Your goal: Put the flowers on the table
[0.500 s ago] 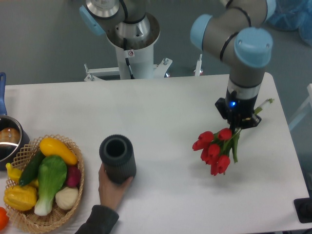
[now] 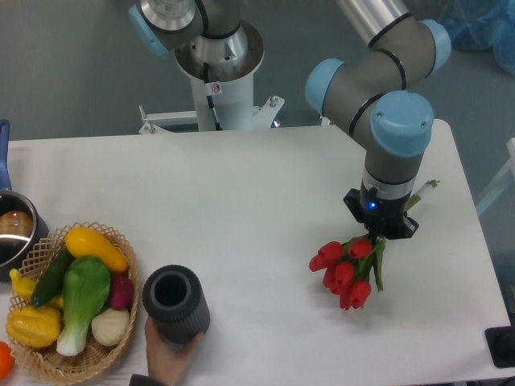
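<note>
Over the right side of the table, as I see it from the fixed camera:
Gripper: my gripper (image 2: 381, 235) points straight down under the blue-capped wrist; its fingers are hidden beneath the wrist body, so I cannot tell how far they are parted, though the stems run up into them.
Flowers: the flowers (image 2: 346, 269) hang from the gripper, red buds fanned down and to the left, green stems and leaves trailing below; one stem end pokes out to the right of the wrist.
Table: the white table (image 2: 265, 193) lies under the buds; I cannot tell whether they touch it.
Vase: a dark ribbed vase (image 2: 175, 304) stands well apart near the front edge.
Hand: a person's hand (image 2: 169, 355) grips its base.
Basket: a wicker basket (image 2: 80, 366) of green and yellow vegetables sits just left of the vase.
Pot: a metal pot (image 2: 14, 233) shows at the left edge.
</note>
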Robot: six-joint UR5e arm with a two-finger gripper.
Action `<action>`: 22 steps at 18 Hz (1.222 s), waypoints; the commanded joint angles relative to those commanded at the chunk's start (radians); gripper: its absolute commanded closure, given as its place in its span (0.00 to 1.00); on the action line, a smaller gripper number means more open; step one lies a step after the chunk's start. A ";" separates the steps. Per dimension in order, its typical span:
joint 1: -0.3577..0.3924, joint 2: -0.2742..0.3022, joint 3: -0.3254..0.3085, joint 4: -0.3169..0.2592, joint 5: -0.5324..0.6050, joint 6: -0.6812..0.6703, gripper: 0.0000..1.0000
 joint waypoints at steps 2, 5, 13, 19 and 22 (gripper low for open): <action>-0.005 -0.003 -0.012 0.000 0.003 0.000 1.00; -0.008 -0.006 -0.031 0.000 -0.002 0.002 0.86; -0.012 -0.012 -0.034 0.015 -0.008 -0.014 0.36; 0.017 -0.005 -0.035 0.092 -0.003 -0.012 0.00; 0.055 0.000 -0.034 0.104 -0.003 0.000 0.00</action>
